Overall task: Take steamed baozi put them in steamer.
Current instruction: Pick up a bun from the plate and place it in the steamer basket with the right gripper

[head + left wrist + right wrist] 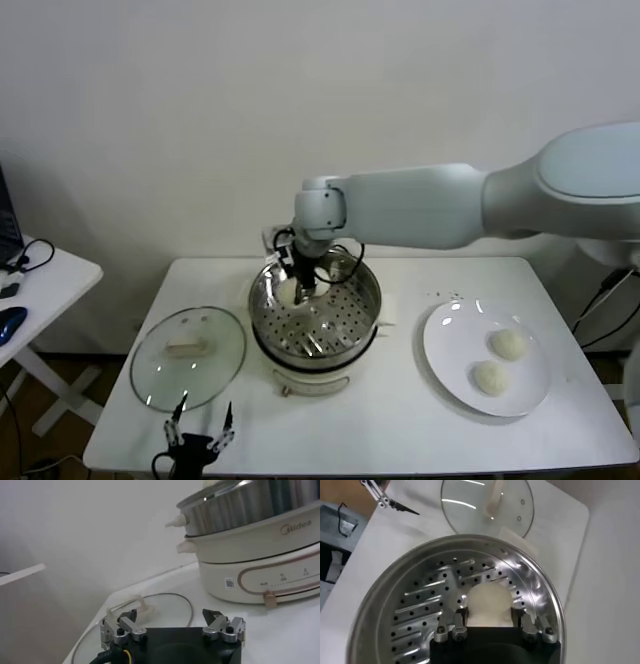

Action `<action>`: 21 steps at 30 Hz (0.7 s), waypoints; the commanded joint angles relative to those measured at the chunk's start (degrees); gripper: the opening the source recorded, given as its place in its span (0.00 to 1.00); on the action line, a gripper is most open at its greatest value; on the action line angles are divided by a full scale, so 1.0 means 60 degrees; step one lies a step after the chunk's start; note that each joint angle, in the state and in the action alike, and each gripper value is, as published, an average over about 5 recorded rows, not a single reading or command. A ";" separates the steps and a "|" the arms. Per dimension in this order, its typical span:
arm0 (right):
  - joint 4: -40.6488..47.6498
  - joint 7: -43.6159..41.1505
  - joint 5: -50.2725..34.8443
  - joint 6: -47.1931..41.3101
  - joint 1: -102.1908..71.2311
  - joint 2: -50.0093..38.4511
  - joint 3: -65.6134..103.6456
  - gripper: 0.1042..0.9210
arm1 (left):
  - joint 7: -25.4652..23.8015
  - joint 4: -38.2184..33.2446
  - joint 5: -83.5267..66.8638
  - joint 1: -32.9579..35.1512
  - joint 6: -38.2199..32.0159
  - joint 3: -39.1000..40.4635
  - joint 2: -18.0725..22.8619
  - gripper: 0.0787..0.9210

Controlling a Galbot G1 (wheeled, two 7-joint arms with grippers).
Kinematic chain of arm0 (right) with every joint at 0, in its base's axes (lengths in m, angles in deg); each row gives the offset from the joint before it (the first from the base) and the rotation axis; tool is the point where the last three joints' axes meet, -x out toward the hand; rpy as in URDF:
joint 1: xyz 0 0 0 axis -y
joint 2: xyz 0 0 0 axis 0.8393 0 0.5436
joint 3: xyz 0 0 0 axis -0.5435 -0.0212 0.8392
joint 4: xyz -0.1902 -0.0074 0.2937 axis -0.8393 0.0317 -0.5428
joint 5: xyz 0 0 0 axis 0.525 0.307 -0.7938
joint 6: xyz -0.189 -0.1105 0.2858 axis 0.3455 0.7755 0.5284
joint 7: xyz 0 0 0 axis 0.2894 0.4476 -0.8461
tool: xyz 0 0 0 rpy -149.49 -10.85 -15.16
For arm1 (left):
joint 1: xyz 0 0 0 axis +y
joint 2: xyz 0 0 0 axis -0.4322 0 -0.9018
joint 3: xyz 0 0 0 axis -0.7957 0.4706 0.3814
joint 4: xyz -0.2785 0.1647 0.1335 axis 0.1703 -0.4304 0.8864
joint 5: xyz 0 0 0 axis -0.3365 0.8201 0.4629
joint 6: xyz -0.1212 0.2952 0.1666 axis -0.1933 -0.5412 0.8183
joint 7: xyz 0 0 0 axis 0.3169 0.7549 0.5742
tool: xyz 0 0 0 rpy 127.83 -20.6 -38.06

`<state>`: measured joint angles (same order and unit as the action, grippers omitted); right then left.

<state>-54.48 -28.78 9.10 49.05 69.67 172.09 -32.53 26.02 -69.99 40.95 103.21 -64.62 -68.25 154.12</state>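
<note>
The steel steamer (366, 300) stands on its white pot base at the table's middle. My right gripper (303, 290) reaches down into it at the far left side. In the right wrist view the right gripper (490, 614) has its fingers against both sides of a creamy-white baozi (489, 602), low over the perforated floor (425, 605). That baozi also shows in the head view (288, 293). Two more baozi (508, 344) (490, 377) lie on the white plate (450, 345) at the right. My left gripper (200, 428) is open and empty at the table's front left edge.
The glass lid (188, 357) with its white handle lies flat left of the steamer, just beyond the left gripper (172, 614); it also shows in the left wrist view (167, 605). The pot base (260, 565) is to that gripper's right. A small side table (40, 280) stands far left.
</note>
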 commanded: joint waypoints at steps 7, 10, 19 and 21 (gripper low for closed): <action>0.0792 0.0137 0.0527 0.0075 -0.0847 0.0553 0.0082 0.64 | -0.0004 0.0007 -0.0003 -0.0011 -0.0021 0.0004 0.0017 0.88; 0.0766 0.0171 0.0605 0.0097 -0.0850 0.0516 0.0095 0.74 | -0.0008 -0.0012 -0.0001 -0.0001 -0.0021 0.0008 0.0022 0.88; -0.0299 -0.0081 0.0529 0.0385 0.0230 -0.0611 0.0192 0.88 | 0.0005 -0.0123 0.0006 0.0076 -0.0025 0.0007 0.0019 0.88; -0.0928 -0.0450 0.0355 0.0581 0.0879 -0.1203 -0.0011 0.88 | 0.0008 -0.0169 0.0006 0.0103 -0.0024 0.0011 0.0016 0.88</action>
<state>-55.31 -29.54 11.56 51.48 70.03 169.76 -32.25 26.06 -70.85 40.95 103.76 -64.77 -68.22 154.12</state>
